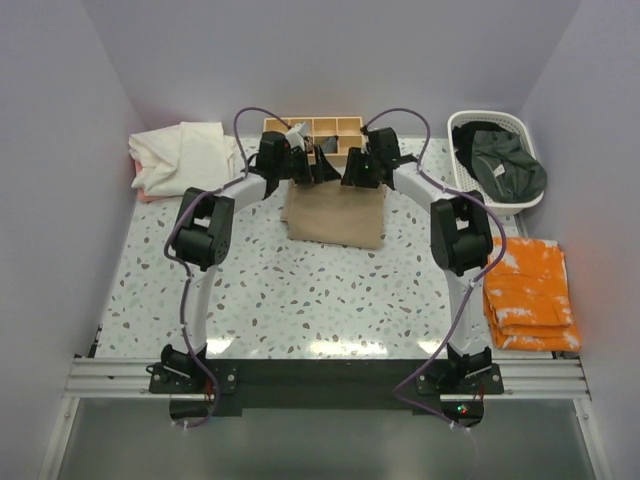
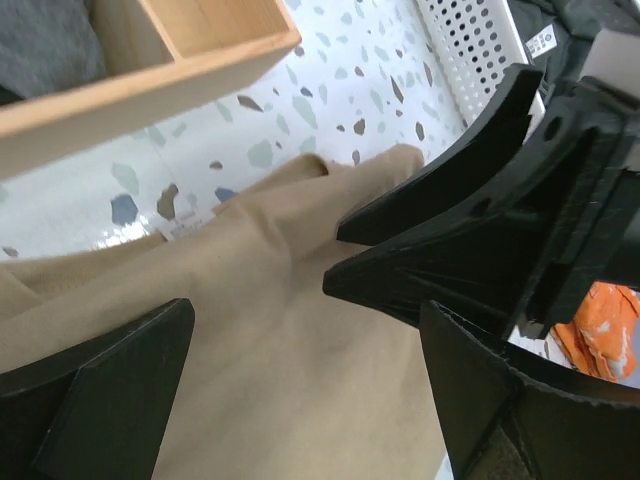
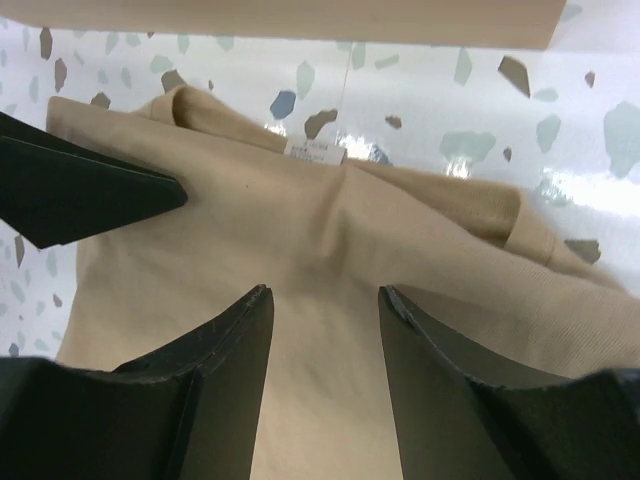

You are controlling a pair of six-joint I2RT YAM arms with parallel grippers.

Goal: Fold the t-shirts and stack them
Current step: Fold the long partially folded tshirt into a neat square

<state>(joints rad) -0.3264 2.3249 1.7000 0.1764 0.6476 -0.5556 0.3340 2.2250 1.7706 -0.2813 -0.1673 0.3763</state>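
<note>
Beside the tray (image 1: 312, 121), the tan t-shirt (image 1: 335, 215) lies folded, far edge rumpled.

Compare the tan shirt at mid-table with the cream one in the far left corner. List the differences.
Colour: the tan shirt is beige-brown, the cream shirt off-white.
Shape: the tan shirt lies folded into a neat near-rectangle; the cream shirt is a looser, rumpled bundle.
Place: the tan shirt sits just in front of the wooden tray; the cream shirt lies off to the tray's left.
Both are plain cloth resting on the table.
</note>
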